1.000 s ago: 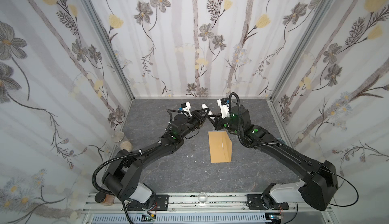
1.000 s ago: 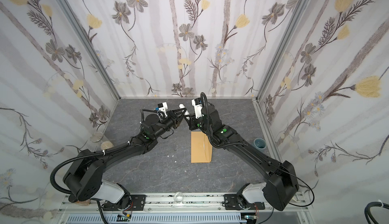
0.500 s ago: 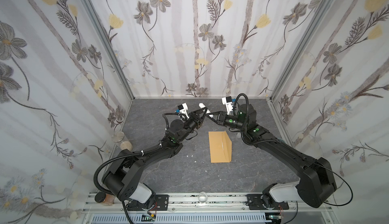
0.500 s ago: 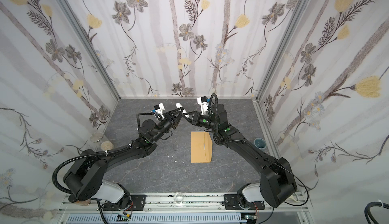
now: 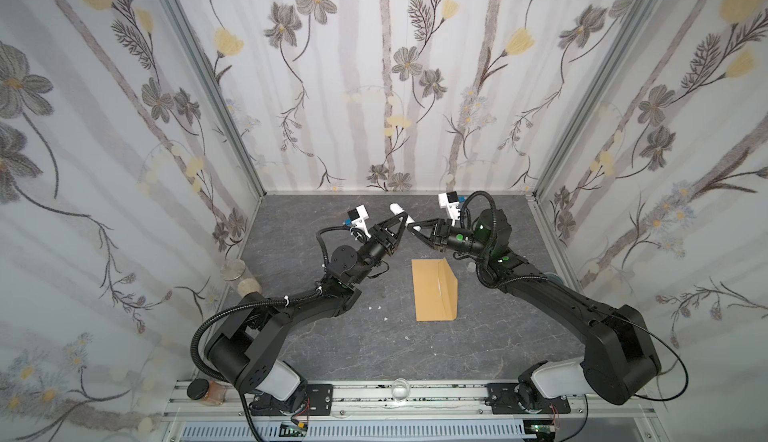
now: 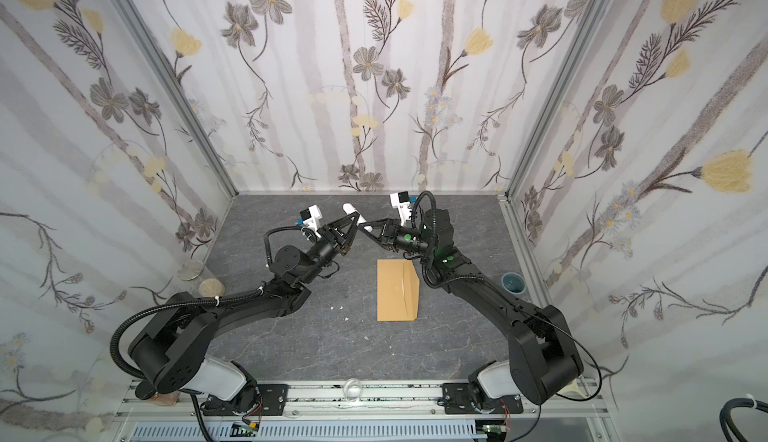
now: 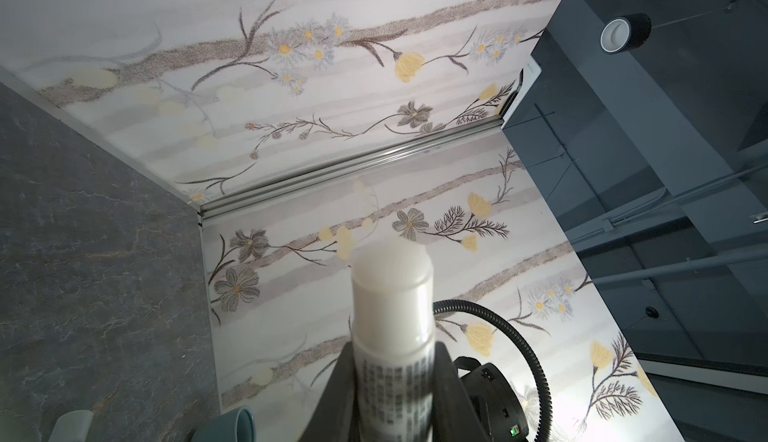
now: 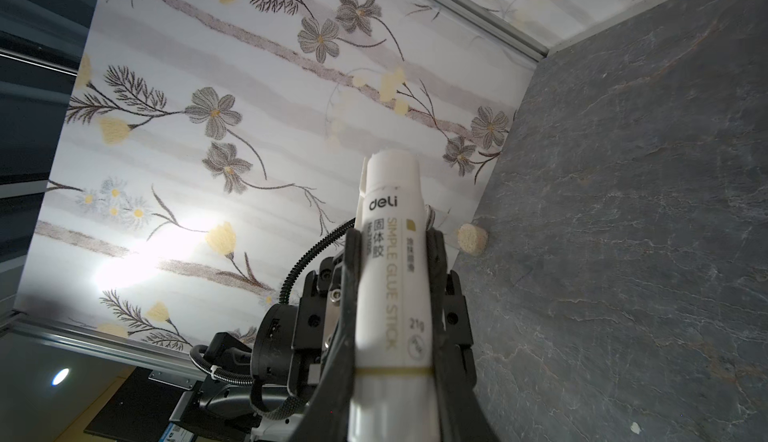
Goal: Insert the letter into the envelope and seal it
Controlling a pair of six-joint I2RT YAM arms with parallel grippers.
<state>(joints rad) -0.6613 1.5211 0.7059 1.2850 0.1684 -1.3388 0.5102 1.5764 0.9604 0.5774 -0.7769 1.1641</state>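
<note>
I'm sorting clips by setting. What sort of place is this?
Probably a robot test booth: a left arm and right arm mounted on a metal rail, with flowered wall panels boxing in a grey tabletop.

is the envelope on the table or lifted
Lying on the table: the envelope is untouched; left gripper and right gripper both clamp the glue stick.

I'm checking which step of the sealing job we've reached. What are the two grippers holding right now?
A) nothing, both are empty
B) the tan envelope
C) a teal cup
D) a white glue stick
D: each wrist view shows the glue stick clamped between fingers, so the left gripper and the right gripper both hold it, while the envelope lies untouched on the table.
</note>
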